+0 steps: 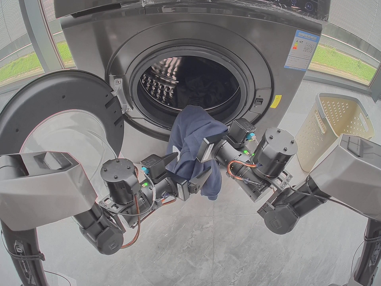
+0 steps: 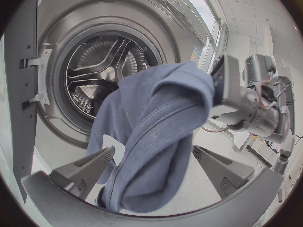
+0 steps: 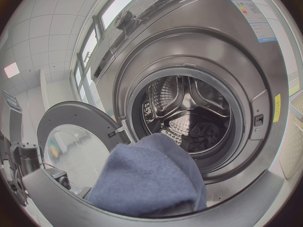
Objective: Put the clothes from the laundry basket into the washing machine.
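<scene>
Clamping garment [image 1: 190, 138], right claw [image 1: 201, 149]; dark cloth [image 3: 202, 136] in drum [image 3: 186, 93]

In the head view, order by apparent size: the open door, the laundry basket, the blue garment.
1. open door
2. laundry basket and blue garment: about alike, basket partly hidden, so unranked.

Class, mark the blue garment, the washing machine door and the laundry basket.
blue garment [image 1: 190, 128]: head view, on its upper fold.
washing machine door [image 1: 59, 88]: head view, on its dark frame.
laundry basket [image 1: 313, 136]: head view, on its perforated side wall.
</scene>
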Controlling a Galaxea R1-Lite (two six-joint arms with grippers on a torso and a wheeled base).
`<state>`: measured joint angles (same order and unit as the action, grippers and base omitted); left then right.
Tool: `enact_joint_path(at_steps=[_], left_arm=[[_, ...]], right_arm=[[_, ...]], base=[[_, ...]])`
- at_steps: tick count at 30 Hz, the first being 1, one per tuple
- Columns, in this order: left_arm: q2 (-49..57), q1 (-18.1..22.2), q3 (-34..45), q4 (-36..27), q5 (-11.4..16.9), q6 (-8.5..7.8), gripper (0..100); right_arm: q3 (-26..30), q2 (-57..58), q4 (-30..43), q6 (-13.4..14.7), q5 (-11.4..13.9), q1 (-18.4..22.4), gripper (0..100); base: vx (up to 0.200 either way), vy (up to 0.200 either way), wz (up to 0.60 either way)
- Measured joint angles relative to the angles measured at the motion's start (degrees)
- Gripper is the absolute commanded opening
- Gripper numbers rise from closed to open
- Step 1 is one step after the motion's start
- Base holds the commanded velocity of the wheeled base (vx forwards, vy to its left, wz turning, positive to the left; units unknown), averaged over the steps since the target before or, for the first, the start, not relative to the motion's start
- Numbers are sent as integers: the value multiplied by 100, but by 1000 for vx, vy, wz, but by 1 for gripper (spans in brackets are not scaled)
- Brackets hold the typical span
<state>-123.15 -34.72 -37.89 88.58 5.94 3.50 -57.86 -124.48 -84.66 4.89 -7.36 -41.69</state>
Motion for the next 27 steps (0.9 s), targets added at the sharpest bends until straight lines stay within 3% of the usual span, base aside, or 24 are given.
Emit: enact_joint_path(at_steps=[11, 22, 23, 27], left_arm=[[-816, 110, -1280, -30, -118, -38, 100], [-1442, 265, -1952, -37, -400, -39, 100], [-1475, 274, -2010, -30, -433, -38, 0], [-1554, 294, -2132, -9, -468, -22, 0]], right_arm=[[39, 56, 9, 1, -65, -148, 0], [139, 194, 12, 9, -128, -345, 0], [144, 201, 9, 11, -128, -356, 0], [152, 210, 9, 20, -128, -367, 0]], base=[[0, 0, 0], [0, 0, 0], [0, 0, 0], [0, 0, 0]])
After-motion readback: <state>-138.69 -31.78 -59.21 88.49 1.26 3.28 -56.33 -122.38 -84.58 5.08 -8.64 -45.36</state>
